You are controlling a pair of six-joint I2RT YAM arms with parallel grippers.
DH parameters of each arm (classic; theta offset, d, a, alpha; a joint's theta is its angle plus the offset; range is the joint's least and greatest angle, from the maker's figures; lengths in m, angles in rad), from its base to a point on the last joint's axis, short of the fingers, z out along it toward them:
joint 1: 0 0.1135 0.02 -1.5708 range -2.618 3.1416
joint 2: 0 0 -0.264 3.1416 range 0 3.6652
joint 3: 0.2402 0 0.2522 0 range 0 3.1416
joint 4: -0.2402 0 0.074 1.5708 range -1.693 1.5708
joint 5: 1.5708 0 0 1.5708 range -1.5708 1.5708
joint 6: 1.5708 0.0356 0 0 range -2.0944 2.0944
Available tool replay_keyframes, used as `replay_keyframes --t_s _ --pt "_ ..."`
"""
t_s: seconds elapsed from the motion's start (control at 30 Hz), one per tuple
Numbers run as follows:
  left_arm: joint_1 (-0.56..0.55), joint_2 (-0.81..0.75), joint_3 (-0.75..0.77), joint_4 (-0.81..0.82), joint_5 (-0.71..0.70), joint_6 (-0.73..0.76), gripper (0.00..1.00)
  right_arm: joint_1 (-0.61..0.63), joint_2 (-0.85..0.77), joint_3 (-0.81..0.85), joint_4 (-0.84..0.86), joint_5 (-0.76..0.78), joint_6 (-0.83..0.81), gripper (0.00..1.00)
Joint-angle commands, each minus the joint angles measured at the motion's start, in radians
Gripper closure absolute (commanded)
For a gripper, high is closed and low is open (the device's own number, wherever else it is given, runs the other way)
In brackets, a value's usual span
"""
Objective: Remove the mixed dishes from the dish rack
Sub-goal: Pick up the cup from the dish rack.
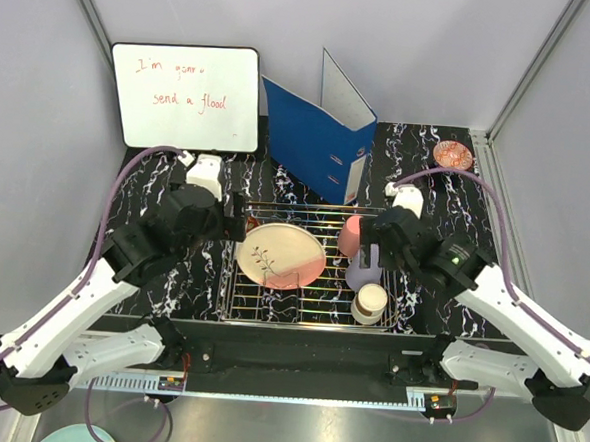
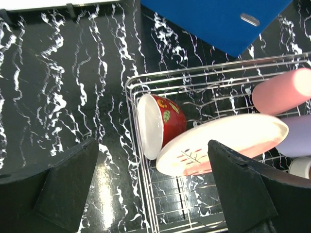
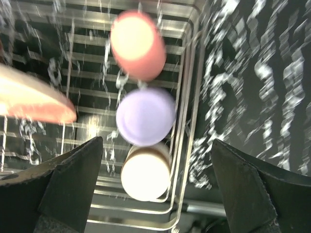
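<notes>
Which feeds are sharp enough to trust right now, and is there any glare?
Right wrist view: motion-blurred, the pink cup and lavender cup smeared. Left wrist view: sharp, red bowl and plate crisp, one glare patch on the table. Top view: sharp, evenly lit.

- Dish rack (image 1: 300, 306), left end: crowded. Red-patterned bowl (image 2: 158, 124) lies on its side against the left wall, and the plate (image 1: 281, 255) leans onto it.
- Right wall: pink cup (image 1: 350, 234), lavender cup (image 1: 362, 277) and cream-brown cup (image 1: 370, 303) are packed close in one row.
- The bare wire floor between the plate and the cups, toward the near rim, is open from above.
- Blue ring binder (image 1: 315, 142) stands just behind the far rim and blocks approach from that side.
- Table (image 2: 63, 87) left of the rack is bare. Only a narrower strip shows on the right.
</notes>
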Motion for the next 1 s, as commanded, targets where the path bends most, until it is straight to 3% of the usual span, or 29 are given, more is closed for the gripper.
replay_keyframes --t_s 0.0,0.23,0.63,0.97 --pt "0.004 -0.003 -0.033 0.066 0.053 -0.011 0.01 0.026 0.023 -0.063 0.082 -0.1 0.117 0.0" --pt "0.004 -0.021 -0.061 0.069 0.063 -0.019 0.01 0.032 0.109 -0.092 0.156 -0.121 0.103 0.0" --pt "0.004 -0.026 -0.088 0.069 0.068 -0.037 0.01 0.032 0.146 -0.181 0.21 -0.024 0.117 0.0" --pt "0.004 -0.027 -0.108 0.077 0.071 -0.04 0.01 0.032 0.044 -0.18 0.211 0.052 0.126 0.0"
